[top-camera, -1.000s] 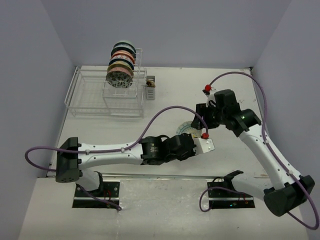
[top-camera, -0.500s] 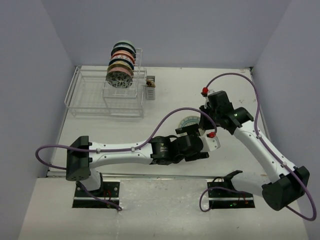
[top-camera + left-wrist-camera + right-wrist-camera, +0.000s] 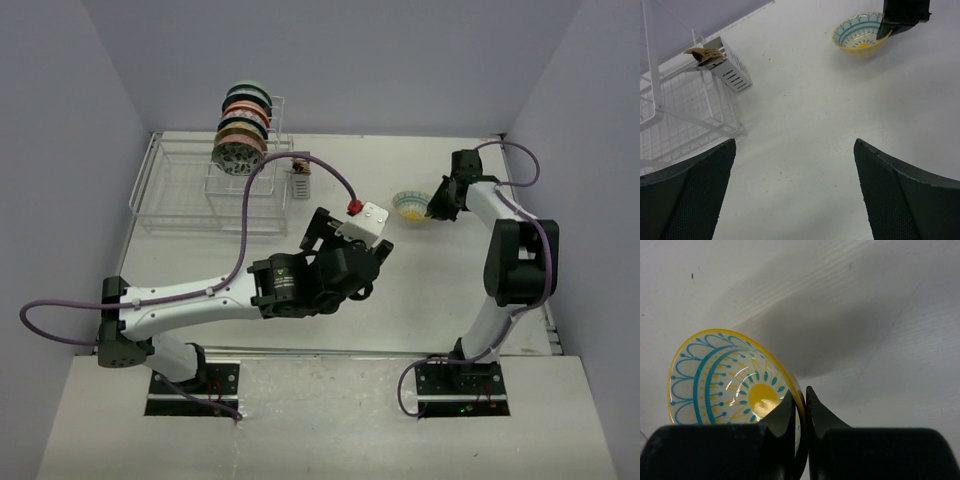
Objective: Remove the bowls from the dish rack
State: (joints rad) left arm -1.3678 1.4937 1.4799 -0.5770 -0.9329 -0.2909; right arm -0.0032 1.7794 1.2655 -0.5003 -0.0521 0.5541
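Several bowls (image 3: 241, 128) stand on edge in the tall slotted frame of the white wire dish rack (image 3: 175, 200) at the back left. One yellow-rimmed bowl with teal pattern (image 3: 409, 204) (image 3: 859, 34) (image 3: 722, 377) is at the back right, tilted low over the table. My right gripper (image 3: 431, 208) (image 3: 800, 392) is shut on its rim, one finger inside and one outside. My left gripper (image 3: 349, 237) (image 3: 795, 142) hangs wide open over the table's middle with nothing between its fingers.
A small grey cutlery cup (image 3: 300, 178) (image 3: 728, 69) hangs on the rack's right end. The rack's low basket part (image 3: 675, 110) lies to the left of my left gripper. Walls close the table at the back and both sides.
My left gripper let go of the bowl, opened wide and drew back left toward the rack. My right gripper shut on the bowl's rim and carried it to the back right.
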